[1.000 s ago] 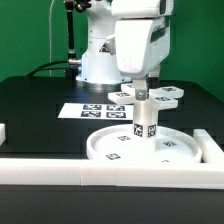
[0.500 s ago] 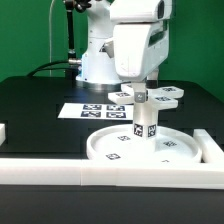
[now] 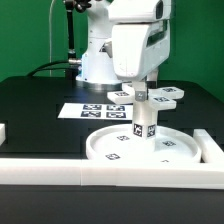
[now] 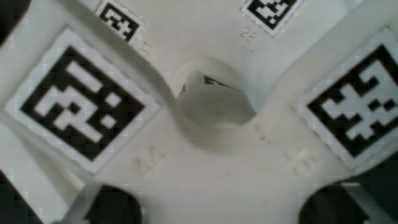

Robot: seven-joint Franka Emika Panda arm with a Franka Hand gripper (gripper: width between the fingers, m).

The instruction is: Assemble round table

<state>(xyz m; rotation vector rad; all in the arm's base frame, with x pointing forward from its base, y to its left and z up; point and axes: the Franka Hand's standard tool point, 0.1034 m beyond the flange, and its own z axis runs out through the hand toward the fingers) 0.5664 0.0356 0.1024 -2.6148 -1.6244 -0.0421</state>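
The wide rimmed white disc [image 3: 118, 148] lies flat at the front of the black table. The short thick post [image 3: 146, 122] stands upright on the disc's middle, with tags on its sides. My gripper [image 3: 142, 97] comes straight down over the post and is shut on the cross-shaped piece. In the wrist view the cross-shaped piece [image 4: 214, 150] fills the picture with a large tag on each side, and my dark fingertips [image 4: 114, 205] sit against its two flanks. The smaller cross-shaped piece [image 3: 172, 95] sits at the top of the post.
The marker board [image 3: 92, 110] lies flat behind the disc. Long white rails run along the front [image 3: 110, 172], the exterior view's right [image 3: 210, 146] and left [image 3: 3, 131]. The robot's base [image 3: 95, 60] stands at the back.
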